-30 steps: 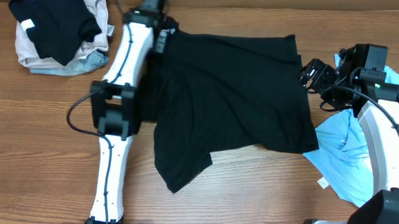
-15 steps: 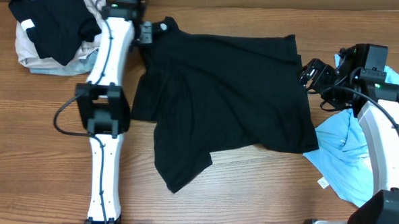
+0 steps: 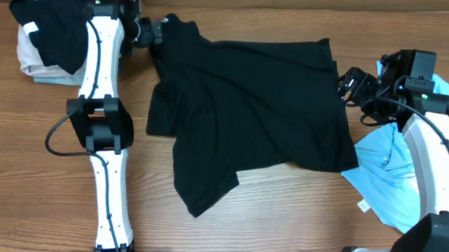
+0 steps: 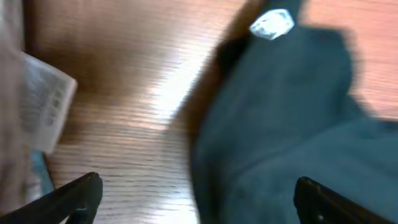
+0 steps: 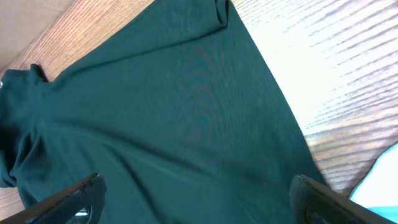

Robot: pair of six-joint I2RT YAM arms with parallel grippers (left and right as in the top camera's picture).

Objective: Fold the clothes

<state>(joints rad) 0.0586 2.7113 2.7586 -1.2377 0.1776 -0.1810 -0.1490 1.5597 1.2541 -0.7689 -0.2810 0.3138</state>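
The black T-shirt [image 3: 248,104] lies spread out mid-table, with a loose flap hanging toward the front [image 3: 203,186]. My left gripper [image 3: 152,33] stands open at the shirt's far left corner. In the left wrist view the gripper [image 4: 199,200] has wood and the shirt's edge [image 4: 292,118] under it and nothing between its fingers; a white tag [image 4: 272,23] shows on the cloth. My right gripper [image 3: 348,83] is open high above the shirt's right edge. In the right wrist view this gripper [image 5: 196,199] hovers over the cloth [image 5: 155,112].
A pile of folded clothes [image 3: 54,39], black on top, sits at the far left corner, close to my left arm [image 3: 97,82]. A light blue T-shirt [image 3: 393,175] lies crumpled at the right, under my right arm [image 3: 429,142]. Bare wood runs along the front [image 3: 281,220].
My left gripper pulled the shirt's far left corner out to the left, then opened and let it go. The left arm swung left. The right arm has not moved.
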